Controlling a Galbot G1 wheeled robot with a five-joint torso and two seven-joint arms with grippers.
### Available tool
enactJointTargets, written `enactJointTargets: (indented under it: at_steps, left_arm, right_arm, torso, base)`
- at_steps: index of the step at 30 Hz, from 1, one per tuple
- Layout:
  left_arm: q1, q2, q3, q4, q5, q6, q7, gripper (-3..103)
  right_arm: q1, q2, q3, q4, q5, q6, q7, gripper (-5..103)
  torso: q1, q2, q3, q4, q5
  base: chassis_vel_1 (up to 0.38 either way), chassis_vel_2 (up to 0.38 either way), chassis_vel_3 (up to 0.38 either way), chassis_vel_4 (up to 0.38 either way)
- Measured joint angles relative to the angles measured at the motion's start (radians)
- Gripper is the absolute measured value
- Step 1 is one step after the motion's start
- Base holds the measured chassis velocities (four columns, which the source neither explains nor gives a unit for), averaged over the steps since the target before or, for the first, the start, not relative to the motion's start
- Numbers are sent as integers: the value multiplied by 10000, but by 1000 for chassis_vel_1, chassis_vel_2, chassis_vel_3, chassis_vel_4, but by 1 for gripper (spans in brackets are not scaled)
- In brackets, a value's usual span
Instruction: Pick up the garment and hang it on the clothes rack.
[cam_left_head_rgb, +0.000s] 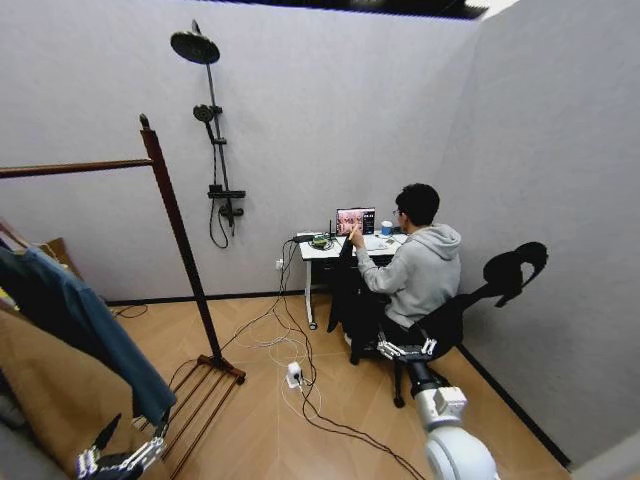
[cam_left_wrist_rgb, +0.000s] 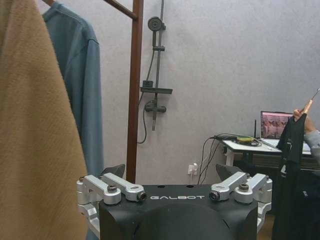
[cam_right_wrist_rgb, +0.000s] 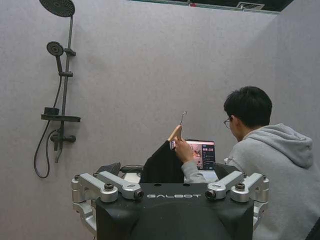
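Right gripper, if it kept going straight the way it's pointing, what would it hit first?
Probably the dark garment on a wooden hanger that the seated person holds up, right ahead of the open right gripper. Depth is unclear.

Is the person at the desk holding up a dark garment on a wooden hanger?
Yes, the person's hand grips a wooden hanger with a dark garment hanging from it, in front of the laptop.
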Motion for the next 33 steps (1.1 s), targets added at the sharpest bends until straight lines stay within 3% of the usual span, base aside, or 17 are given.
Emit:
enactJointTargets:
  at_steps: [17,33]
  left_arm:
    - [0,0,0,-1,0,0,0,100]
    - [0,0,0,0,0,0,-1,100]
  right_arm:
    - [-144,85,-140,96,-156,67,-30,100]
    - [-166,129,-233,-28,-249,229,-35,100]
  torso:
    - [3,-2,2,-2,1]
    - [-2,2,-1,-1,-1]
  base:
    - [85,-66,-67,83]
    - [240,-235,-234,230]
